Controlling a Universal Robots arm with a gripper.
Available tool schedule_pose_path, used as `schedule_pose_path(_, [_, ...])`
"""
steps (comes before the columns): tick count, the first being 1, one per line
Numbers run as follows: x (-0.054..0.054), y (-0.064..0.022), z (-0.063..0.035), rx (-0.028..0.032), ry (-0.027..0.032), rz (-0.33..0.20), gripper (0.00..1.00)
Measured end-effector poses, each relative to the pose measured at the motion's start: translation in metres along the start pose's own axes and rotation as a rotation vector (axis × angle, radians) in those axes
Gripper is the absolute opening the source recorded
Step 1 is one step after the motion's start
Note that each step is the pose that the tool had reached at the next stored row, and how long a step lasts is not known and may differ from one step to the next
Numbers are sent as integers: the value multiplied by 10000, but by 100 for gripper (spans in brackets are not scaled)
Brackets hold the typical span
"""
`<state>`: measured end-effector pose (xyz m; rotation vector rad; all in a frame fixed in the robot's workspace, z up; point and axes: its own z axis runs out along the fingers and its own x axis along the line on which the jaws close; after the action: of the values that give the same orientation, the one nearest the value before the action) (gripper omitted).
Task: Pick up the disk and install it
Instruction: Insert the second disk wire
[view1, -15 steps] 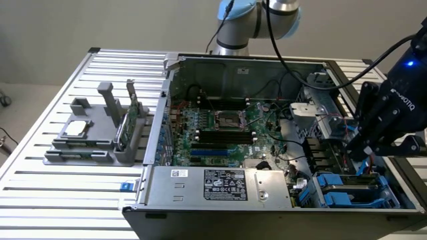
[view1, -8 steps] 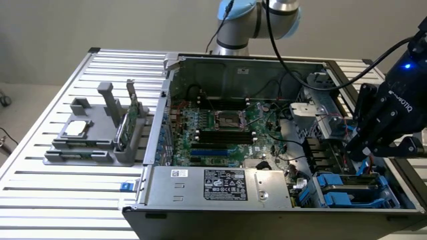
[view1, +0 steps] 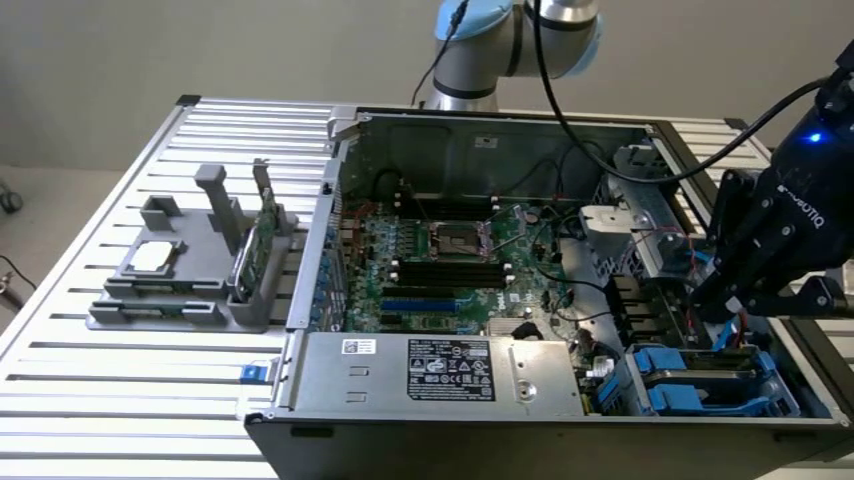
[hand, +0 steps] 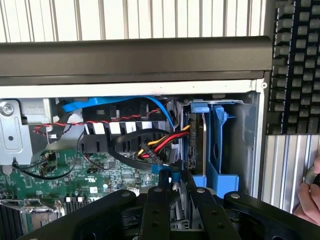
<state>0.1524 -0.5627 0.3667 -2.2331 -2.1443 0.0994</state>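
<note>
Wrist view, hand (hand: 179, 187) above drive bay, fingers close together (grip unclear), disk (hand: 194, 145) upright between blue rails.

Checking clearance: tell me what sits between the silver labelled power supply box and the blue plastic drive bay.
In the exterior view, a small white connector and a few black cables sit in the gap between the silver power supply box and the blue drive bay.

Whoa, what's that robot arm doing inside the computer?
It's working on an open computer case lying on a slatted table. The gripper is down at the drive bay in the case's corner, on the exterior view's right, right beside the disk standing in its blue plastic holder. Whether it is gripping the disk can't be told. A person's hand rests just outside the case.
</note>
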Motion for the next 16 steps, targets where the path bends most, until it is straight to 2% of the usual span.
schedule_pose_path(2, [2,3,6,-1,-1,-1,22])
schedule_pose_path(3, [2,3,10,-1,0,-1,16])
schedule_pose_path(11, [-9,-13,17,0,19,-3,16])
schedule_pose_path(14, [-60,-16,18,2,69,-8,16])
schedule_pose_path(16, [-91,-15,25,6,158,-14,16])
